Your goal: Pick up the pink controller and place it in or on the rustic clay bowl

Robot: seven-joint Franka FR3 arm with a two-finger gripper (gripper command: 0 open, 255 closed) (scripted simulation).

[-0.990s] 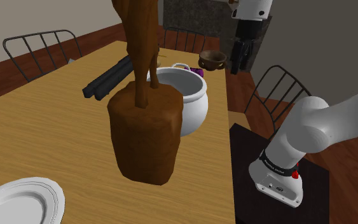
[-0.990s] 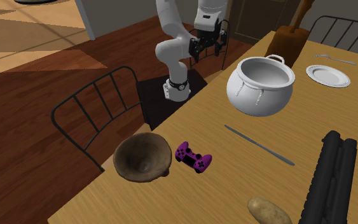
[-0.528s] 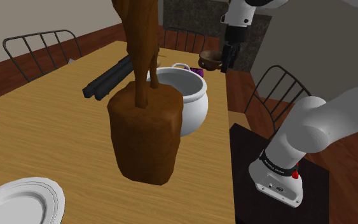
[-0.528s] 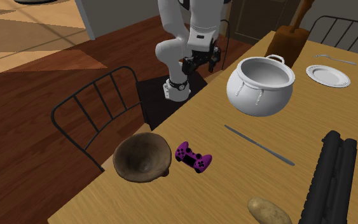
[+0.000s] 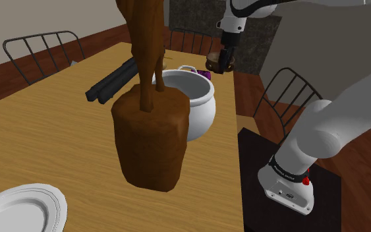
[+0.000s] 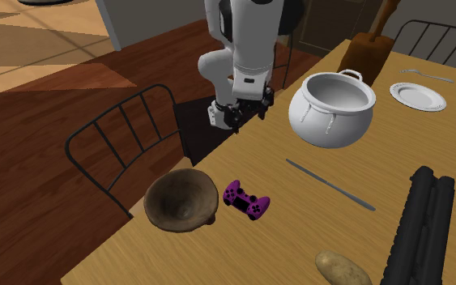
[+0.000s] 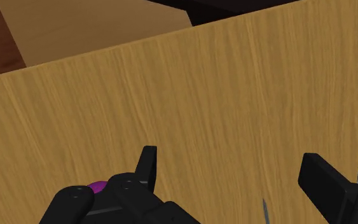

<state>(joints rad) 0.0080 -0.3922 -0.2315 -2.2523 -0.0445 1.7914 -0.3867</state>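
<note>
Flat, even, med-bright light; all sharp. Table (image 7: 203,95) under gripper (image 7: 229,159) lit evenly edge to edge. Pot (image 6: 331,113) beside gripper shades softly grey twd its base.

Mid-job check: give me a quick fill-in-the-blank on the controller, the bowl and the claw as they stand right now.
The controller is coloured ____.
It lies beside the brown bowl, which is ____.
The claw hangs above the table with its fingers ____.
Missing words: purple; empty; open.
</note>
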